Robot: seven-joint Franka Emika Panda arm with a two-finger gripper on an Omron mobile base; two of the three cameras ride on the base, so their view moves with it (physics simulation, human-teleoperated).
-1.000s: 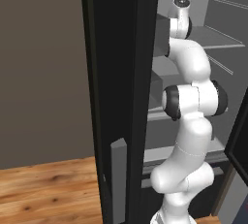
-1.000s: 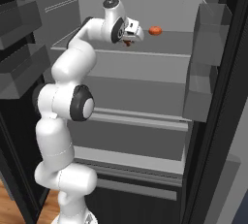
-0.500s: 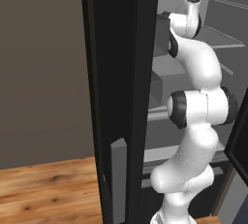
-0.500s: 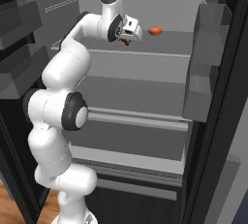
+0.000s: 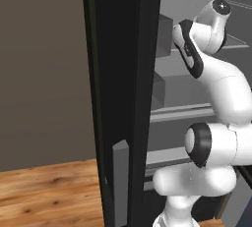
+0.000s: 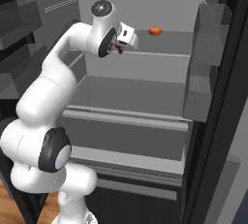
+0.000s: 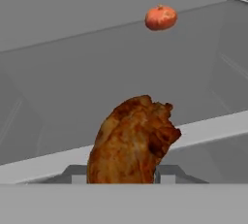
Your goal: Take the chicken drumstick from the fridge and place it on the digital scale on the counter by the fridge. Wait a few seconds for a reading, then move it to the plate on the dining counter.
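Observation:
The chicken drumstick point(image 7: 133, 136) is a glossy reddish-brown lump, close up at the bottom centre of the hand view. It stands above the front lip of a pale grey shelf. My gripper point(image 7: 127, 172) is shut on it, and the meat hides the fingertips. In the right base view the gripper point(image 6: 121, 47) reaches into the open fridge point(image 6: 131, 92) at upper-shelf height. A small red-brown bit of the chicken drumstick point(image 6: 118, 50) shows under the hand. The plate and the dining counter are out of view.
A round orange-red fruit point(image 6: 155, 30) lies farther back on the upper shelf point(image 6: 164, 48). Grey door bins point(image 6: 203, 63) hang at the right. The black fridge door point(image 5: 123, 73) with its grey bar handle point(image 5: 120, 182) stands open at the left, over a wooden floor point(image 5: 44, 196).
The jaws have stayed shut on the chicken drumstick. The hand has drawn back a little toward the shelf's front, and the elbow has swung. The fruit has not moved.

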